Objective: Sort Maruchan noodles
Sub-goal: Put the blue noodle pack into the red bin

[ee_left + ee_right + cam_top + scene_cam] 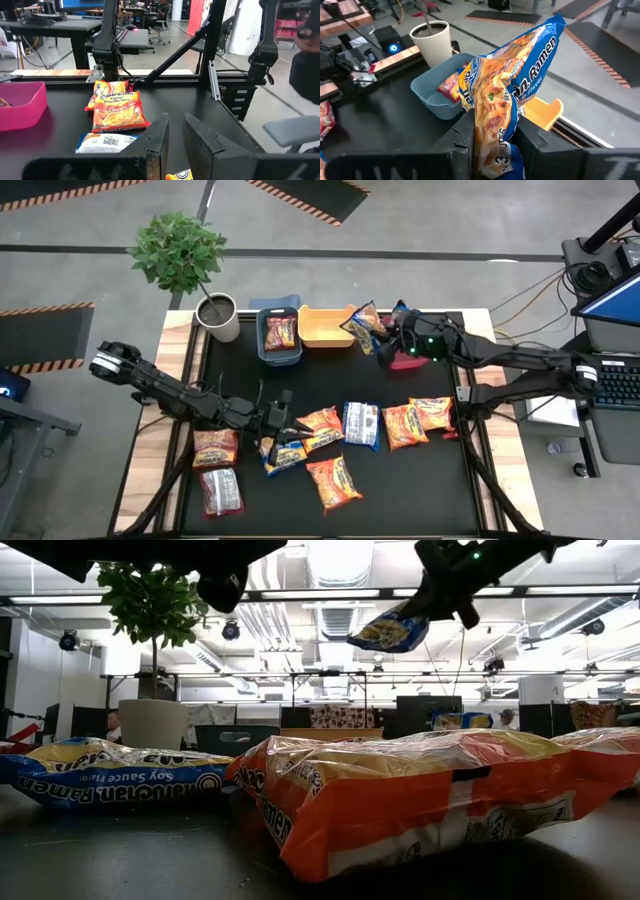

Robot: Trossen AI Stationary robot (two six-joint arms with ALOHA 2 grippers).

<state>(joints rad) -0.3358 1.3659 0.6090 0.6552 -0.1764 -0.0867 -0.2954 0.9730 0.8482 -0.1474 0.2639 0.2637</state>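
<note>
Right gripper [492,137] clamped on blue packet [512,90], held in air over far edge of mat, just beside yellow bin [322,326] at its 3 o'clock side. In right wrist view, packet long axis running straight out from the fingers, free end pointing away from the wrist, printed face toward camera. In low view, same packet hanging below the gripper, tilted, well above the table.

Left gripper [172,135] well above mat near centre front, fingers close together with a narrow gap, nothing between them. Blue-yellow packet [282,454] lying directly under it in high view, long axis roughly 8 to 2 o'clock.

Blue bin [280,338] at 12 o'clock of mat, one red packet [280,332] inside, long axis 12 to 6. Yellow bin just right of it, touching. Pink bin [403,360] partly hidden beneath right arm.

Loose packets on mat: orange [321,426] at centre, white-blue one [361,423] beside it, two orange [404,424] toward 3 o'clock, one orange [333,481] toward 6 o'clock, two dark red [215,447] toward 8 o'clock. Potted plant [216,315] at 11 o'clock corner.
</note>
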